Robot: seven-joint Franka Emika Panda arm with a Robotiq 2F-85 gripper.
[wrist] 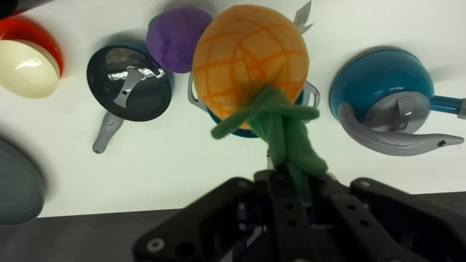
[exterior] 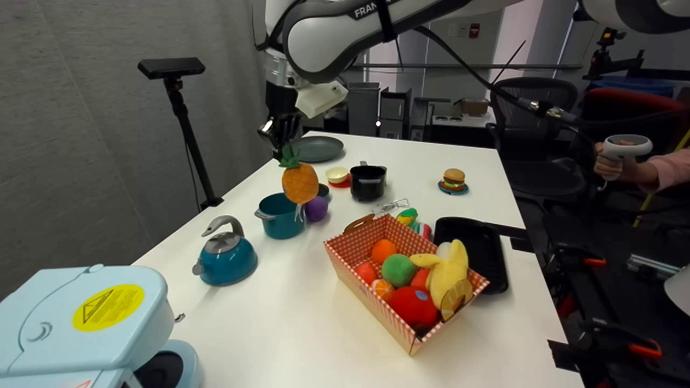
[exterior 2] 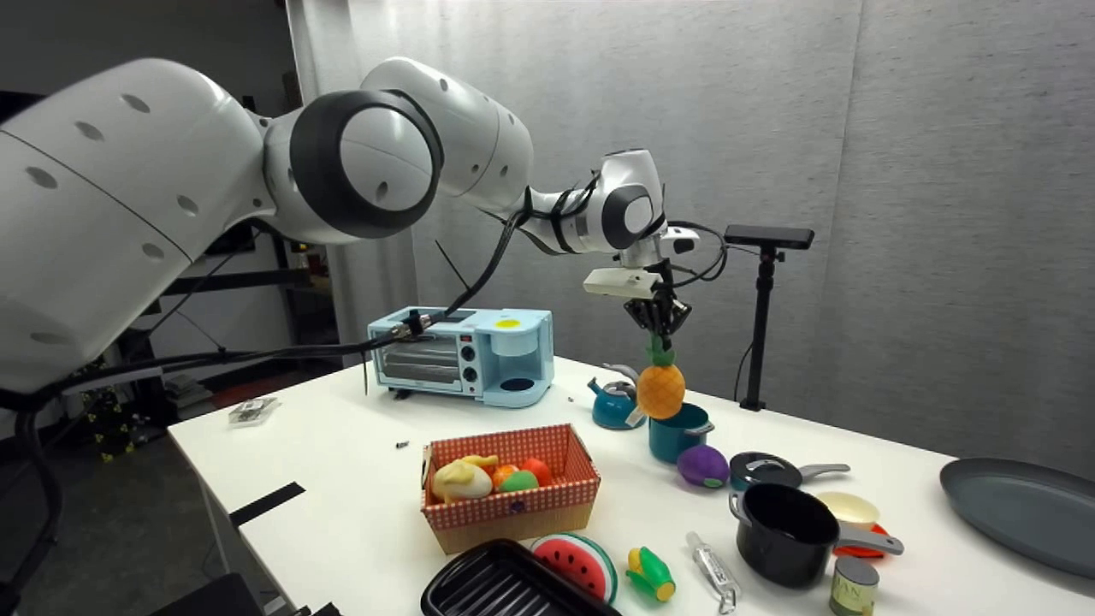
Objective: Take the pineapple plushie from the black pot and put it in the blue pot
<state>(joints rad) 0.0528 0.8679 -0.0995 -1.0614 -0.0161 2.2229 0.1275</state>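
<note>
The pineapple plushie (exterior: 299, 184) hangs by its green leafy top from my gripper (exterior: 284, 144). It also shows in an exterior view (exterior 2: 660, 392) and in the wrist view (wrist: 251, 58). My gripper (wrist: 291, 178) is shut on the leaves. The blue pot (exterior: 281, 220) stands on the table below the plushie. In the wrist view the plushie covers most of the blue pot (wrist: 244, 133); only part of its rim and its grey handles show. The plushie's body is above the pot's rim. The black pot (exterior: 368, 184) stands apart; its visible interior looks empty in an exterior view (exterior 2: 791, 524).
A purple toy (wrist: 178, 38) sits beside the blue pot, with a dark lidded pan (wrist: 129, 85) beyond it. The teal kettle (wrist: 382, 80) stands on the pot's other side. The checkered basket (exterior: 366, 296) of toys and a black tray (exterior: 480, 253) are farther off.
</note>
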